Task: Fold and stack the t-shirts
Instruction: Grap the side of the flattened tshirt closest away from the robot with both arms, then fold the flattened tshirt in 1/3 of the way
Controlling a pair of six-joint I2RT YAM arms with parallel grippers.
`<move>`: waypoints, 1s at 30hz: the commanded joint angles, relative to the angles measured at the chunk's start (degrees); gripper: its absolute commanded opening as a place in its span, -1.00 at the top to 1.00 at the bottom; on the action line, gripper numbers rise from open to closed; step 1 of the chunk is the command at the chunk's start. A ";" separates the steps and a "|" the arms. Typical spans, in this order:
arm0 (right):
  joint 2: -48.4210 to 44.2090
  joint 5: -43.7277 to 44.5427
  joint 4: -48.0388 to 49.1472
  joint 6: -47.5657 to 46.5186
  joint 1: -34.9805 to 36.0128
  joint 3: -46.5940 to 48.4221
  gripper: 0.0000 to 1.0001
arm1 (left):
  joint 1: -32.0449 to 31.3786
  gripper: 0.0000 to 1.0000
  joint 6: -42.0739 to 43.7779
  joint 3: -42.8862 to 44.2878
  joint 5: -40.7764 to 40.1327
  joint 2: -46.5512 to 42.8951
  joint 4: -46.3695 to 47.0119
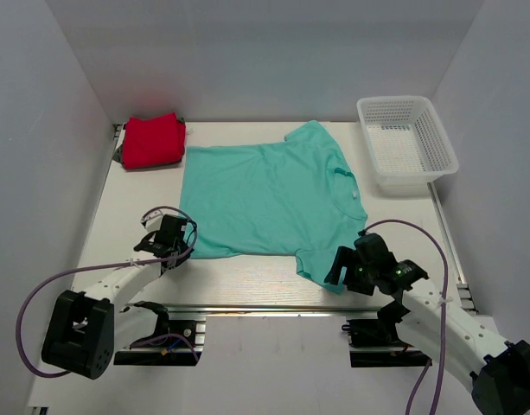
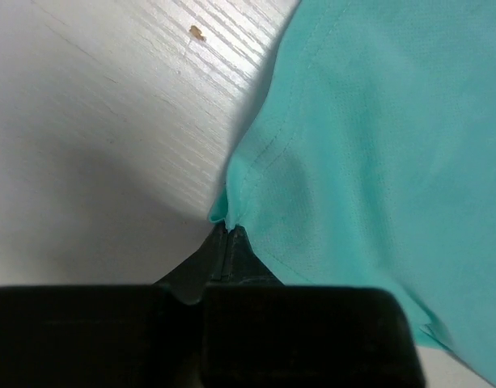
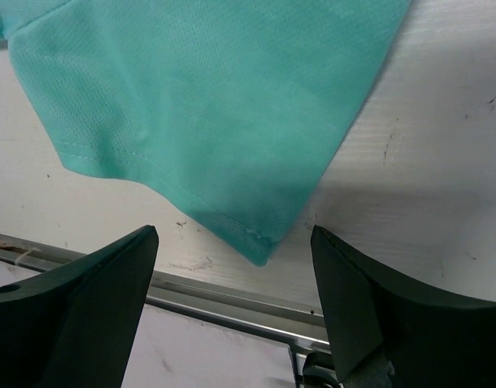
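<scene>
From above, the left gripper covers its own fingertips and the near left corner of the teal t-shirt, and the right gripper covers part of the near sleeve. In the left wrist view we see the gripper body only as a dark blur along the bottom, and the shirt runs off the top and right edges; a brown speck on the table is too small to name. In the right wrist view the sleeve is cut at the top, both fingers at the bottom. We cannot make out the dark strip under the red t-shirt.
</scene>
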 commanded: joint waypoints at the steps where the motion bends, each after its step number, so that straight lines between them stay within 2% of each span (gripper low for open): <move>1: 1.17 -2.47 -1.84 -0.04 0.05 -0.76 -0.60 | 0.38 1.00 -1.02 0.10 1.05 0.13 -1.01; 3: 1.70 -2.48 -0.70 -0.83 0.05 -0.50 -0.49 | 0.38 1.00 -0.41 -0.43 1.05 -2.15 -1.01; 7: 4.85 -5.55 2.99 -1.71 0.14 -0.85 -0.08 | 0.38 1.00 0.12 -0.96 1.67 -5.76 -0.49; 10: 7.58 -6.34 4.92 -3.12 0.14 -0.59 0.44 | 0.38 1.00 1.52 -0.44 2.29 -6.90 -0.49; 11: 7.94 -6.26 5.54 -4.08 0.05 -0.50 0.89 | 0.38 1.00 1.53 -0.43 2.29 -6.91 0.12; 12: 8.72 -5.91 7.81 -3.91 -0.21 -0.15 1.00 | 0.38 1.00 2.22 0.18 2.98 -6.91 0.13; 20: 4.35 4.89 12.13 -1.28 -0.39 4.24 1.00 | 0.38 1.00 5.48 4.40 6.06 -7.43 -1.36; 23: 5.82 7.36 13.10 -1.36 -0.57 7.14 1.00 | 0.38 1.00 7.05 8.61 6.06 -6.64 -2.77; 30: 12.33 14.83 20.56 -1.10 -2.59 14.25 1.00 | 1.70 1.00 8.38 17.84 8.16 5.03 -3.47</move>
